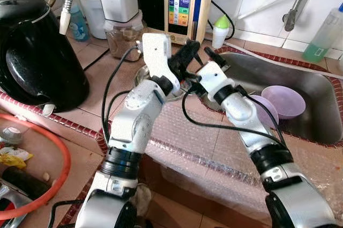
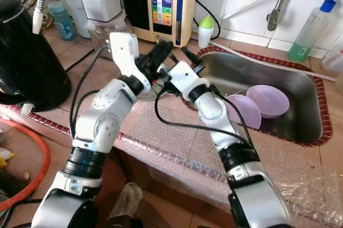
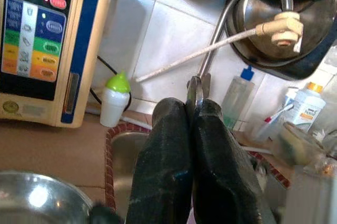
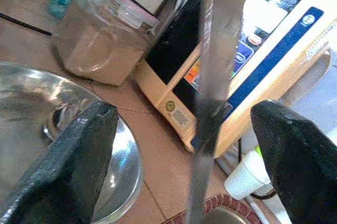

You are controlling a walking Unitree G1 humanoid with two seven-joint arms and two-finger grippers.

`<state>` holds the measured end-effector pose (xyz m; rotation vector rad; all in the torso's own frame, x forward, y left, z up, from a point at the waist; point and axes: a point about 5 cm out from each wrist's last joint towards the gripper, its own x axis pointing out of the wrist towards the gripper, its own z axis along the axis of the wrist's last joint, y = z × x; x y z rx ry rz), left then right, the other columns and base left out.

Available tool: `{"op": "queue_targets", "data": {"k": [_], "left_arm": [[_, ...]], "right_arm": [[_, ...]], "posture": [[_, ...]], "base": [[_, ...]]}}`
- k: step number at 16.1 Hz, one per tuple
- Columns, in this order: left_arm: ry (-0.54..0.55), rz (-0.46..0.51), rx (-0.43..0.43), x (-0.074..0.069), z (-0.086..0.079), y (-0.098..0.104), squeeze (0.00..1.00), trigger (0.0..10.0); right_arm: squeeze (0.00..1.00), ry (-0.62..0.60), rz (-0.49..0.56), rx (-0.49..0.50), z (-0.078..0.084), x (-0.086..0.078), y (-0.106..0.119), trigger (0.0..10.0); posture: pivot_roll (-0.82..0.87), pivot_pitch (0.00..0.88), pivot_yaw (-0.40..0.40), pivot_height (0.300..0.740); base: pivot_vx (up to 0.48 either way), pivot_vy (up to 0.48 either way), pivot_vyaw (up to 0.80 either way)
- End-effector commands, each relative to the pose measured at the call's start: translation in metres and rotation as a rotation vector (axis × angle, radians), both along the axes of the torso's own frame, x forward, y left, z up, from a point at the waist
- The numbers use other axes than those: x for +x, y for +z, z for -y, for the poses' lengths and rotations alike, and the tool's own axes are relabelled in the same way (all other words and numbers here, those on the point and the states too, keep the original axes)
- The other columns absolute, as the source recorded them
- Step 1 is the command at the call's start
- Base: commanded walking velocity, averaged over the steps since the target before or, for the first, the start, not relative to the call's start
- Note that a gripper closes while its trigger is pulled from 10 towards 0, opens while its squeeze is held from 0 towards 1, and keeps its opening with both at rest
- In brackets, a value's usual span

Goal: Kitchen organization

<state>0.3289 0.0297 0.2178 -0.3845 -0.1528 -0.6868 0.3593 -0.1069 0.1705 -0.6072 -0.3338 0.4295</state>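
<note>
My left gripper [image 1: 187, 54] is shut on a thin flat metal utensil [image 3: 195, 88], whose tip peeks out between the pressed fingers. It hangs above a steel bowl [image 4: 52, 124] on the tiled counter. My right gripper [image 1: 206, 65] is right beside it, open, and the utensil's long handle [image 4: 216, 77] runs upright between its spread fingers [image 4: 79, 155] without touching them. What kind of utensil it is cannot be told. Two purple bowls [image 1: 283, 101] lie in the steel sink [image 1: 321, 115] to the right.
A black kettle [image 1: 37, 51] stands at the left. At the back are a water machine with coloured buttons [image 1: 185, 3], a jar [image 1: 122, 38], and a green-capped white bottle [image 1: 220, 31]. Bubble wrap [image 1: 214, 153] covers the counter front. A green bottle [image 1: 324, 35] stands behind the sink.
</note>
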Motion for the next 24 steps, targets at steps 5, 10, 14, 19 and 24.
{"op": "queue_targets", "data": {"k": [5, 10, 14, 19, 24], "left_arm": [[0.011, 0.021, 0.024, 0.0, -0.003, 0.003, 0.0, 0.0], [0.032, 0.029, 0.033, 0.002, -0.006, 0.005, 0.0, 0.0], [0.038, 0.044, 0.059, 0.002, -0.008, 0.004, 0.0, 0.0], [0.059, 0.06, 0.08, 0.005, -0.011, 0.005, 0.0, 0.0], [0.068, 0.073, 0.094, 0.007, -0.014, 0.006, 0.0, 0.2]], "right_arm": [[0.0, -0.003, -0.054, 0.067, 0.0, 0.006, -0.001, 0.0], [0.0, 0.02, -0.084, 0.069, 0.0, 0.003, -0.008, 0.0], [0.0, 0.029, -0.091, 0.081, -0.003, 0.002, -0.008, 0.0], [0.0, 0.031, -0.089, 0.095, -0.002, 0.002, -0.005, 0.0], [0.0, 0.025, -0.096, 0.097, -0.001, 0.003, -0.006, 0.0]], "posture": [[-0.04, 0.0, 0.054, 0.74], [-0.04, 0.0, 0.06, 0.74], [-0.04, 0.0, 0.068, 0.74], [-0.04, 0.0, 0.072, 0.74], [-0.04, 0.0, 0.075, 0.74]], "base": [[0.0, 0.0, 0.0], [0.0, 0.0, 0.0], [0.0, 0.0, 0.0], [0.0, 0.0, 0.0], [0.0, 0.0, 0.0]]}}
